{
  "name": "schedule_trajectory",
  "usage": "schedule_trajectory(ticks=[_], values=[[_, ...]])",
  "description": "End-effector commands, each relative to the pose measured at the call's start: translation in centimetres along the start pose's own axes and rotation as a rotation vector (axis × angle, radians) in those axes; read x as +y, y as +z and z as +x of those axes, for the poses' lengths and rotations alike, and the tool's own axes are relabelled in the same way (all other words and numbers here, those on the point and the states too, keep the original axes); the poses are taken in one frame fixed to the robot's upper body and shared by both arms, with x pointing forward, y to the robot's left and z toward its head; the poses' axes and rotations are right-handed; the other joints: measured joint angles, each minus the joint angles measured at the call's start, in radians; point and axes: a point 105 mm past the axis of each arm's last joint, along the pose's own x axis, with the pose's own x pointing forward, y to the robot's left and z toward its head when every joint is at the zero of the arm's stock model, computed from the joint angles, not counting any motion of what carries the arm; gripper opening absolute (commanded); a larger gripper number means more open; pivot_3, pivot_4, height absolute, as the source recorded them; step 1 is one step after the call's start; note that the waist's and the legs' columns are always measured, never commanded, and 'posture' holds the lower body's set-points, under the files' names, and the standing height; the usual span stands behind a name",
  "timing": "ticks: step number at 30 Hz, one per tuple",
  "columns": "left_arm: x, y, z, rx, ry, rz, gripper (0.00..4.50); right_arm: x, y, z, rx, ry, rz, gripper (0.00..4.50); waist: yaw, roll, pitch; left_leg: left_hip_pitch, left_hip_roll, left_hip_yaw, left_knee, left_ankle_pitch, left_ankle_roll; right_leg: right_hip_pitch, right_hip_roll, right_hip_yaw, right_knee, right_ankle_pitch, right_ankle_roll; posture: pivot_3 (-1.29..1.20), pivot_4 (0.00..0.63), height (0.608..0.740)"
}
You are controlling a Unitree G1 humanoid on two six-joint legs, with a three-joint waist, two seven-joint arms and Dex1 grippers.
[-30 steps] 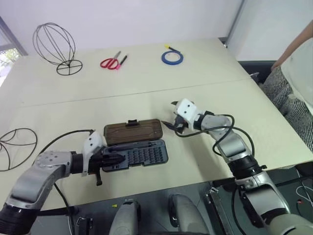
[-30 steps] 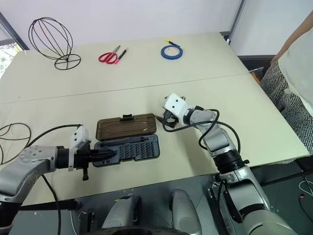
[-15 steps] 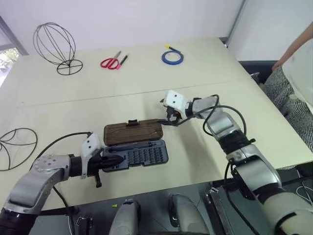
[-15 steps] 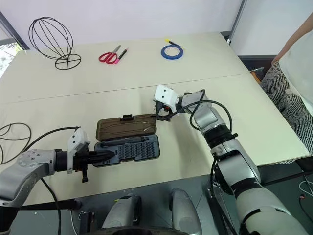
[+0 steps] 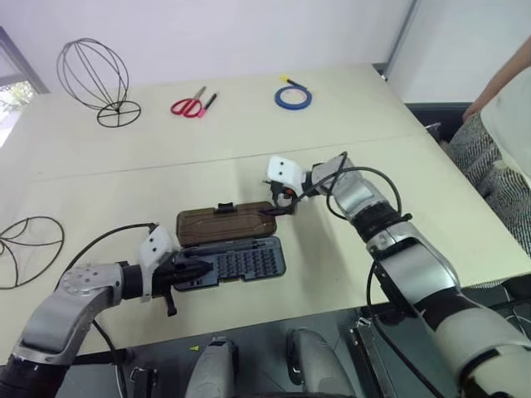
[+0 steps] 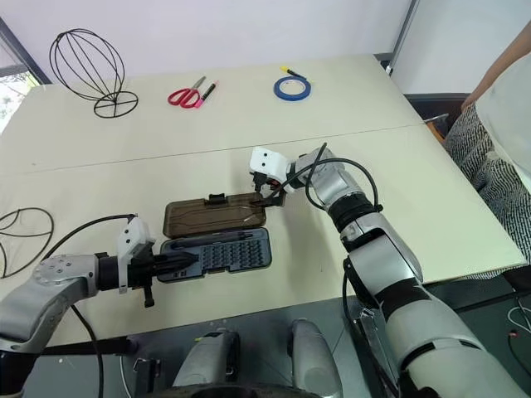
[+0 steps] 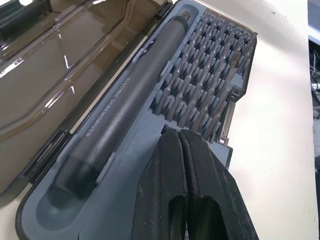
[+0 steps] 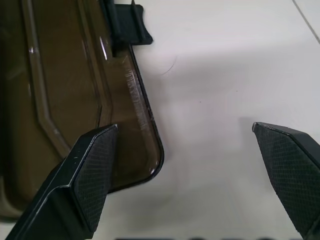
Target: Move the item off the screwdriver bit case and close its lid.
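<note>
Hovering with fingers spread wide at the right-hand corner of the lid (image 6: 214,214) — right gripper (image 6: 267,197) nearer it, lid lying flat, long axis running leftward away, toward left gripper (image 6: 184,263) pinched together over the screwdriver bit case (image 6: 217,253).

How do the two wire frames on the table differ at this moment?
The far wire frame stands upright on its ring base at the table's back left corner; the near wire frame lies flat at the table's left edge. The far one shows whole, the near one is cut off by the picture's edge. Both are dark thin wire, and both are off the screwdriver bit case.
</note>
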Motion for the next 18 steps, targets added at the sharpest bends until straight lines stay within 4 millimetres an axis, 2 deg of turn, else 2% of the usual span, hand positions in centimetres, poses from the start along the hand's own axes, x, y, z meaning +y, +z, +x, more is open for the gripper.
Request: schedule_trajectory(ticks=[1,2,5,12,18], values=[[-0.1,0.0,-0.1,-0.002,0.02,0.012,0.08,-0.9,-0.4,-0.4,0.021,-0.037,-0.004,4.5,0.001,0.0,0.0,0.0,0.0,0.0,0.0,0.0,0.0,0.0,0.0,0.0,0.0,0.0,0.0,0.0,0.15,0.74],[-0.1,0.0,-0.1,-0.003,0.023,0.013,0.08,-0.9,-0.5,-0.3,0.023,-0.036,0.0,4.5,0.002,0.0,0.0,0.0,0.0,0.0,0.0,0.0,0.0,0.0,0.0,0.0,0.0,0.0,0.0,0.0,0.15,0.74],[0.0,0.0,-0.2,-0.007,0.037,0.016,0.0,-0.8,-0.7,-0.1,0.036,-0.037,0.006,3.62,0.002,0.0,0.0,0.0,0.0,0.0,0.0,0.0,0.0,0.0,0.0,0.0,0.0,0.0,0.0,0.0,0.15,0.74],[0.1,-0.2,-0.2,-0.015,0.055,0.014,0.0,0.0,-0.7,0.3,0.043,0.017,-0.029,0.1,0.001,0.0,0.0,0.001,0.0,0.0,0.001,0.0,0.0,0.001,0.0,0.0,0.001,0.0,-0.001,0.0,0.15,0.74],[0.4,-0.2,-0.1,-0.026,0.076,0.014,0.0,0.7,-0.5,0.6,0.043,0.058,-0.062,0.04,-0.002,0.0,-0.002,0.004,0.0,0.0,0.0,0.0,0.0,0.003,0.001,0.0,0.001,-0.001,-0.002,0.0,0.15,0.74]])
